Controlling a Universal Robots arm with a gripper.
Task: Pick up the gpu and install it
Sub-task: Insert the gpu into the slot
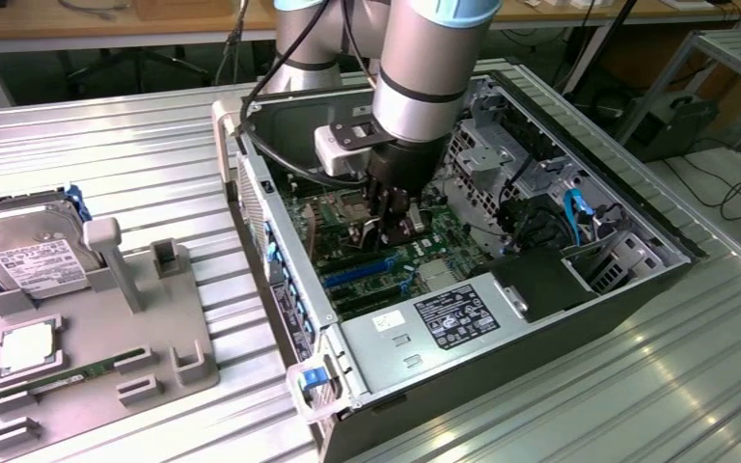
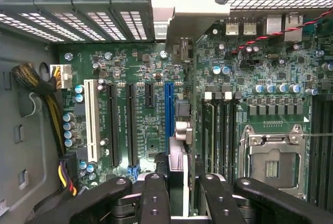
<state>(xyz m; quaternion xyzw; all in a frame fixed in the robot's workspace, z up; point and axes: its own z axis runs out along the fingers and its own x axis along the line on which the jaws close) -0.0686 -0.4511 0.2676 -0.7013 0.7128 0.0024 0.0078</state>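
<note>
My gripper reaches down into the open computer case and is shut on the gpu, which hangs just above the green motherboard. In the wrist view the gpu appears edge-on as a thin card held between the two black fingers of the gripper. Its silver end bracket lies against the case's rear slot openings. The card's lower edge runs close alongside the blue expansion slot; I cannot tell whether it is seated.
Black and white expansion slots, memory slots and the CPU socket flank the card. A cable bundle lies by the case wall. The power supply sits near the front. Outside, a grey fixture holds a hard drive and a RAM stick.
</note>
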